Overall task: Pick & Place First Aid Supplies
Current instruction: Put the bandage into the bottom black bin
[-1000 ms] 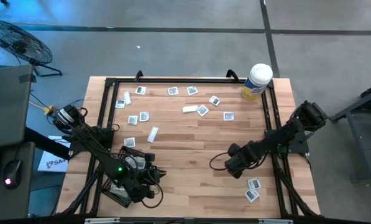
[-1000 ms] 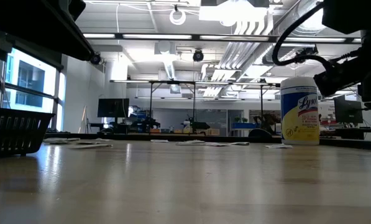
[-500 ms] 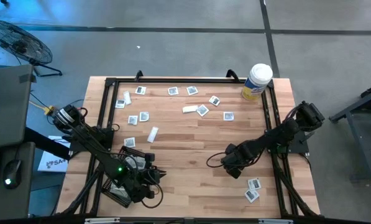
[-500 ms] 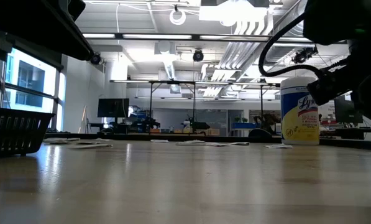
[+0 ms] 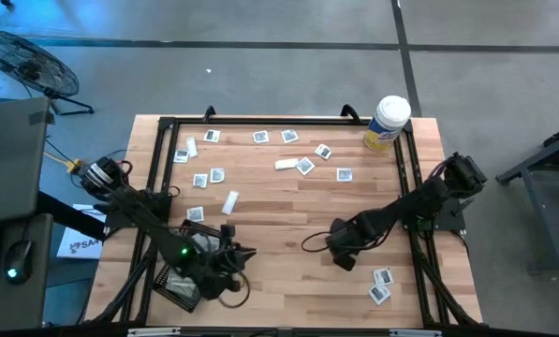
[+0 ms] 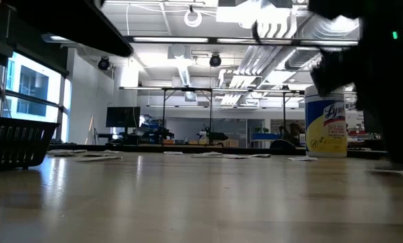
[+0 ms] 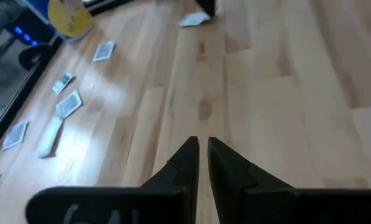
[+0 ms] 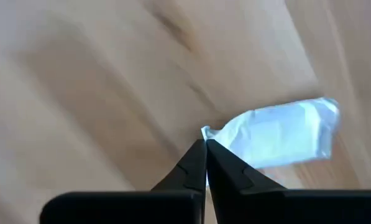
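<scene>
From above, the right gripper (image 5: 338, 245) is low over the bare wood near the table's right front, with two packets (image 5: 381, 285) lying just beyond it toward the corner. More packets (image 5: 304, 166) are scattered across the far half of the table (image 5: 288, 215), and the canister (image 5: 386, 123) stands at the far right corner. The left gripper (image 5: 234, 255) hovers beside a black tray (image 5: 181, 281) at the left front.

At table height, the right arm is a dark mass in front of the canister (image 6: 326, 128); the tray (image 6: 19, 140) sits at the left edge.

The left wrist camera shows its fingers (image 7: 179, 167) nearly together with nothing between them.

The right wrist camera shows the fingertips (image 8: 195, 159) pinched shut on the very corner of a packet (image 8: 278, 134), the rest of it jutting out free.

That's a thin hold, I'd say. A quick lift or swing could let the packet peel out and drop, or it might fold and twist on the way to the tray.
</scene>
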Controlling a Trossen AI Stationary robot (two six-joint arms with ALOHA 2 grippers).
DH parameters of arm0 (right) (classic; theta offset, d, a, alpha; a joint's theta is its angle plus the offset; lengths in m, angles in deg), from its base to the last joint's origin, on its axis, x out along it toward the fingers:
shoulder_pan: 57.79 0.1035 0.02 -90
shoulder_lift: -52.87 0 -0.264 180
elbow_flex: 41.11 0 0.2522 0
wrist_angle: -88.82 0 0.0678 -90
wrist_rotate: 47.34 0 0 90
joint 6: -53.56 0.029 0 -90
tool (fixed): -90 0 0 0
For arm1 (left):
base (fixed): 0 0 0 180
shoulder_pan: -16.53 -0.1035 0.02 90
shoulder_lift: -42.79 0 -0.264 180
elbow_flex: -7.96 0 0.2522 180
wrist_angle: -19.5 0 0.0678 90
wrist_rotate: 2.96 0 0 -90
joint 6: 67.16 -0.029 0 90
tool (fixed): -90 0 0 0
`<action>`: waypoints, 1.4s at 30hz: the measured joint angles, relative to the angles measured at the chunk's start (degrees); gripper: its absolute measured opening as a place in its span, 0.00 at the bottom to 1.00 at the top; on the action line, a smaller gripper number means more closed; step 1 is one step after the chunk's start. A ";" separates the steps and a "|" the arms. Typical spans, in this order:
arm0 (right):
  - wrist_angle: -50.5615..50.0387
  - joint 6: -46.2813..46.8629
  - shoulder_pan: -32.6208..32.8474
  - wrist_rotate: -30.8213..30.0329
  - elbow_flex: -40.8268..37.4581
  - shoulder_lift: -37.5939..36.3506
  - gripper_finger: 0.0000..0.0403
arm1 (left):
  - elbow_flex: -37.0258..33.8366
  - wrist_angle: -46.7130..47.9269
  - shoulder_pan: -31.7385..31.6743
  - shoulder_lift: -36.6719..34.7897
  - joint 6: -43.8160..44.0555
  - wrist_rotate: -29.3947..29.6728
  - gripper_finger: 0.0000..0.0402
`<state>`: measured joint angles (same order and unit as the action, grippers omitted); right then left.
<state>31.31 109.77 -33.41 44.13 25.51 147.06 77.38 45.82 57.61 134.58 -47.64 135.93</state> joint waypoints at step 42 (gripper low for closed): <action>34.60 -39.87 4.13 -7.31 10.37 -0.39 0.00 | 2.58 -42.91 -14.45 14.97 -33.66 -38.94 0.02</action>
<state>65.91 69.90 -29.28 36.83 35.87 146.67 79.96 2.90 43.16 149.55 -81.30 96.99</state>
